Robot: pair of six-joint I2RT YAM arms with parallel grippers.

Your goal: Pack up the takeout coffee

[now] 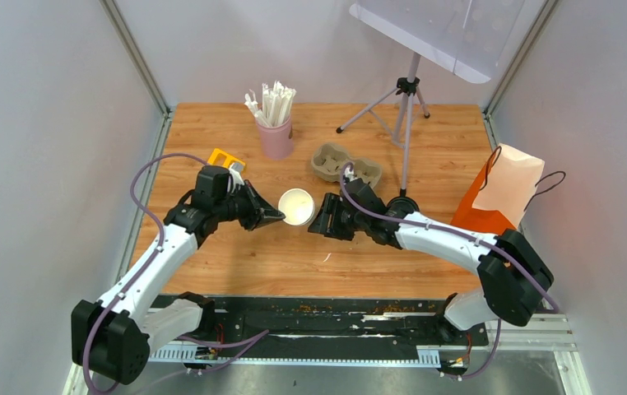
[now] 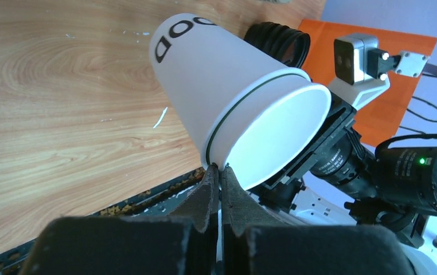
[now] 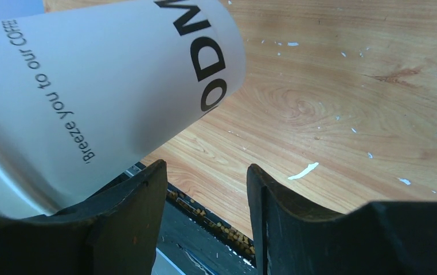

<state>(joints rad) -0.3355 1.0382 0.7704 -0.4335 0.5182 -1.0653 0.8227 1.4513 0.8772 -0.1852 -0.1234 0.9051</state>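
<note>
Currently whitish cup (image 1: 297,206) is held lidless and tilted above table (image 1: 442,156) centre, rim pinched in clenched left end effector (image 2: 218,175), with right end effector (image 3: 205,172) released beside its wall, presumably for regrasp.

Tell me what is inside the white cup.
Nothing shows: the white cup has no lid and a bare white interior. The left gripper pinches its rim, hiding that small spot.

Bright, even light from above fills the overhead view, leaving only soft, faint shadows under the arms on the bench (image 1: 236,271). The wrist views keep the wood grain sharp. The left tool (image 2: 219,172) blurs dark at the near edge (underexposed), and the whitish cup (image 2: 216,74) looks faintly bluish.
</note>
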